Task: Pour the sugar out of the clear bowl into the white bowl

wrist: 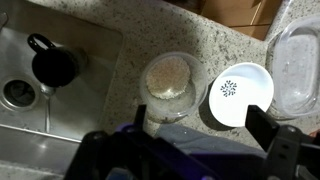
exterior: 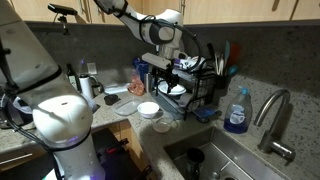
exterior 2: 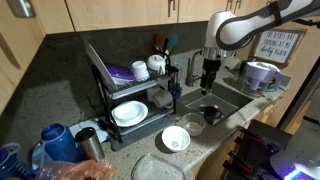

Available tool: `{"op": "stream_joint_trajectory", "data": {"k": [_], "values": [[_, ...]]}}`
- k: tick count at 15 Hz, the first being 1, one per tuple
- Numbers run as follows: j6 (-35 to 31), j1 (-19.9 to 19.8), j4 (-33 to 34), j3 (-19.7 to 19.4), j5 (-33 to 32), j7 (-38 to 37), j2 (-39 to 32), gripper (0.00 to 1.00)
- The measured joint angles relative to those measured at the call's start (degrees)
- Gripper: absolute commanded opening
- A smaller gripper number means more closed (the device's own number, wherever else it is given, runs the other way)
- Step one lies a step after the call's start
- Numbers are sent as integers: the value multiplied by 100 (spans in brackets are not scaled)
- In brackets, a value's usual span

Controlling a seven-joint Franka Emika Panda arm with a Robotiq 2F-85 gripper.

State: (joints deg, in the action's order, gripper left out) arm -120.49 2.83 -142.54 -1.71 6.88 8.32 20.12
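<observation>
The clear bowl (wrist: 168, 84) stands on the speckled counter beside the sink, with pale sugar (wrist: 168, 72) in its bottom. The white bowl (wrist: 240, 95), with a small dark snowflake mark inside, stands right next to it. Both bowls show in both exterior views: the clear bowl (exterior 2: 193, 124) (exterior: 161, 125) and the white bowl (exterior 2: 175, 139) (exterior: 148, 109). My gripper (wrist: 197, 130) is open and empty. It hangs well above the bowls (exterior 2: 208, 82) (exterior: 166, 64), its fingers pointing down.
A black mug (wrist: 50, 62) sits in the steel sink (wrist: 30, 110). A clear plastic container (exterior 2: 160, 166) lies near the counter's front. A black wire dish rack (exterior 2: 125, 90) holds white dishes. A blue soap bottle (exterior: 237, 110) stands by the tap.
</observation>
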Motion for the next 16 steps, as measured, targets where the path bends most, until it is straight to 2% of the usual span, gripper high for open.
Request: {"op": "stream_joint_trajectory", "data": {"k": [5,10,16], "values": [[-777,200,-263,10,-53,1030,-391,100],[-961,235,-268,7,-75,2289,-787,100],[-800,234,-261,7,-468,2551,-907,100]]}}
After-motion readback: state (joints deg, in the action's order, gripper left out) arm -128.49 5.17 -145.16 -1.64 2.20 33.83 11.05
